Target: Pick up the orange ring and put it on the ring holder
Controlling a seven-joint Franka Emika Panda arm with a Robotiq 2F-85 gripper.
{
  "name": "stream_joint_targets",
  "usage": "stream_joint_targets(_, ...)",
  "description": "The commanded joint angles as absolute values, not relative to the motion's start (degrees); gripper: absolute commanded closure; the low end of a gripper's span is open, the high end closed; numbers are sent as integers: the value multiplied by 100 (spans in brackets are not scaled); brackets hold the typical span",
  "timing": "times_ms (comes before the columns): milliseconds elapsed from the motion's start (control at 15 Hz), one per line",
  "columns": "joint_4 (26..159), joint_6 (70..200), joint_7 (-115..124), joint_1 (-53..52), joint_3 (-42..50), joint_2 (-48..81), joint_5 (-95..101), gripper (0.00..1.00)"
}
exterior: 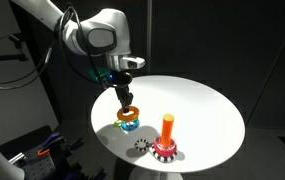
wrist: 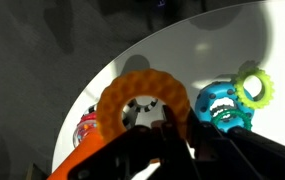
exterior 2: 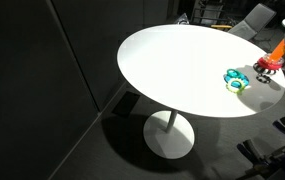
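Note:
My gripper (exterior: 126,101) hangs over the left part of the round white table and is shut on the rim of the orange ring (exterior: 128,113). In the wrist view the orange ring (wrist: 140,100) fills the middle, with my dark fingers (wrist: 168,122) pinching its lower right edge. The ring holder (exterior: 166,137), an orange peg on a red base with a toothed rim, stands apart near the table's front edge. It also shows at the edge of an exterior view (exterior 2: 274,58) and at the lower left of the wrist view (wrist: 86,130).
A blue ring (exterior: 130,124) (wrist: 220,106) and a green ring (wrist: 254,88) lie just beside the held ring. A small dark gear-like piece (exterior: 142,148) lies between rings and holder. The table edge (exterior: 102,140) is close. Dark equipment stands beyond the table.

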State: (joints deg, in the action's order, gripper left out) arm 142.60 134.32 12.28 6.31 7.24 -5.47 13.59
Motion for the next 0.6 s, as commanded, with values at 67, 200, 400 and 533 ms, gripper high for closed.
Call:
stream_joint_targets(67,13817,13069,1294,826,760,-534,1224,94)
stream_joint_targets(200,13675,13015,1297,890,800,-508,1179,94)
stream_joint_targets(400,13462,12946,1296,983,867,-443,1075,94)
stream_joint_targets(533,13343,12929,1292,1026,916,-391,968,94)
